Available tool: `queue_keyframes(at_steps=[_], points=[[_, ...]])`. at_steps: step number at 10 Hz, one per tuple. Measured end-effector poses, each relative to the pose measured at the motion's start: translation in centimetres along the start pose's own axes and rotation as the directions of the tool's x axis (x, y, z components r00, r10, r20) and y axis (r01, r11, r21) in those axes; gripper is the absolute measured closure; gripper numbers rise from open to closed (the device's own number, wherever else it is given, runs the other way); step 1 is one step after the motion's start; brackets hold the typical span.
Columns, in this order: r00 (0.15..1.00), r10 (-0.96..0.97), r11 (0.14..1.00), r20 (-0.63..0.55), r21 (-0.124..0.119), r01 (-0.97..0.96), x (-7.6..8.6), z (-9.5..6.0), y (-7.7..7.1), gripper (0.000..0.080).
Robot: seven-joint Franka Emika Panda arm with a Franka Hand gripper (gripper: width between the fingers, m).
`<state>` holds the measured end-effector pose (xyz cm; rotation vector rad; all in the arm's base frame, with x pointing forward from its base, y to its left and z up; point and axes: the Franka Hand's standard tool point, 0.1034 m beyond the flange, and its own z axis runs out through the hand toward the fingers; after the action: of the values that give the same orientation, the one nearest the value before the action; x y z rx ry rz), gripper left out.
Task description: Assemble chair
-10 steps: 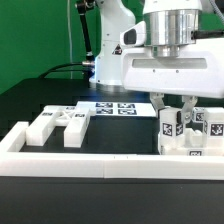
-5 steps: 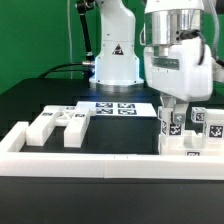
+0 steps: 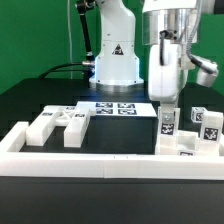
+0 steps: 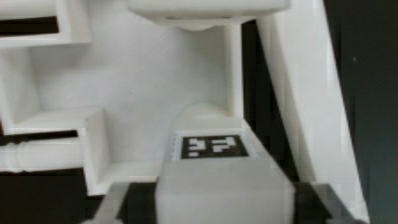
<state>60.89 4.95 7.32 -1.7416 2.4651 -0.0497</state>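
Rotated since a second ago, the wrist now shows you its narrow side in the exterior view, over the same spot. Your black bench point(image 3: 120, 135) carries the white border rail point(image 3: 90, 163) along its front edge and the marker board point(image 3: 112, 107) further back. Loose chair pieces point(image 3: 58, 125) lie toward the exterior view's left. At its right, the tool point(image 3: 168, 110) is clamped on an upright tagged post point(image 3: 168, 124) of the chair, with another tagged block point(image 3: 210, 122) just beside it.
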Motion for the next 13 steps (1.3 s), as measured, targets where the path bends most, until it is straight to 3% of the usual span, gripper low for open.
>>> queue_keyframes(at_steps=[4,7,10,11,12,13], points=[[0.994,0.111,0.994,-0.011,-0.002,-0.111,0.7,0.1,0.0,0.0508],[0.996,0.085,0.996,-0.010,0.000,-0.085,0.6,0.1,0.0,0.0191],[0.990,-0.142,0.990,0.003,0.008,0.142,0.1,-0.9,-0.1,0.0152],[0.982,-0.188,0.982,0.003,0.018,0.188,0.1,-0.9,0.1,0.0152],[0.978,-0.210,0.977,0.003,0.045,0.210,0.2,-0.9,0.0,0.0150],[0.979,-0.203,0.978,0.004,0.048,0.203,0.2,-0.9,0.0,0.0150]])
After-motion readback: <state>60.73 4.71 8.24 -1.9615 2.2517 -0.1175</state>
